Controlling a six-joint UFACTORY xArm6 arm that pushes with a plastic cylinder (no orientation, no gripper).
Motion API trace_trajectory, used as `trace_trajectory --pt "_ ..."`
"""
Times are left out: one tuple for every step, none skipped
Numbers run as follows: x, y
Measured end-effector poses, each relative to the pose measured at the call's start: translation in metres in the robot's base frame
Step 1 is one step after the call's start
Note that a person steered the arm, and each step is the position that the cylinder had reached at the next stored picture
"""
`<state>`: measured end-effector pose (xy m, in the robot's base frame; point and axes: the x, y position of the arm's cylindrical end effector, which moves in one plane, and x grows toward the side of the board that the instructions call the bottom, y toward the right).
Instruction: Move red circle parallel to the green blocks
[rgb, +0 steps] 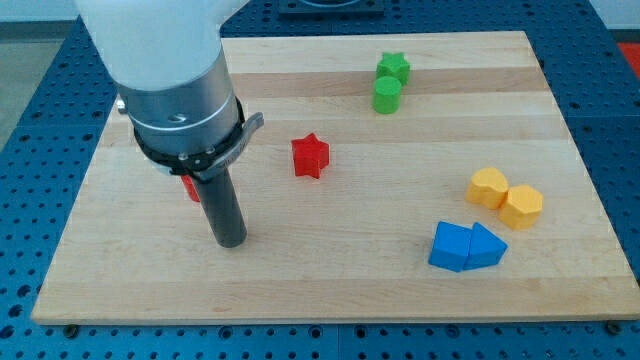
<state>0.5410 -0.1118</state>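
Observation:
The red circle (190, 187) is mostly hidden behind the rod at the view's left; only a small red edge shows. My tip (230, 241) rests on the board just below and right of it. A red star (310, 155) lies right of the rod, near the board's middle. The green star (394, 68) and the green cylinder (387, 95) sit together at the view's top, right of centre, the star above the cylinder.
Two yellow blocks (489, 187) (523, 206) touch each other at the view's right. Two blue blocks (452, 246) (486, 246) touch each other below them. The wooden board (330, 290) ends in edges on all sides, with a blue perforated table around it.

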Motion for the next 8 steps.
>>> trace_trajectory --pt "-0.011 -0.025" --pt "-0.011 -0.025" --pt "-0.024 -0.026" --pt "-0.073 -0.039" --pt "-0.139 -0.058" --pt "-0.211 -0.08" --pt "-0.244 -0.087" --pt "-0.213 -0.052"
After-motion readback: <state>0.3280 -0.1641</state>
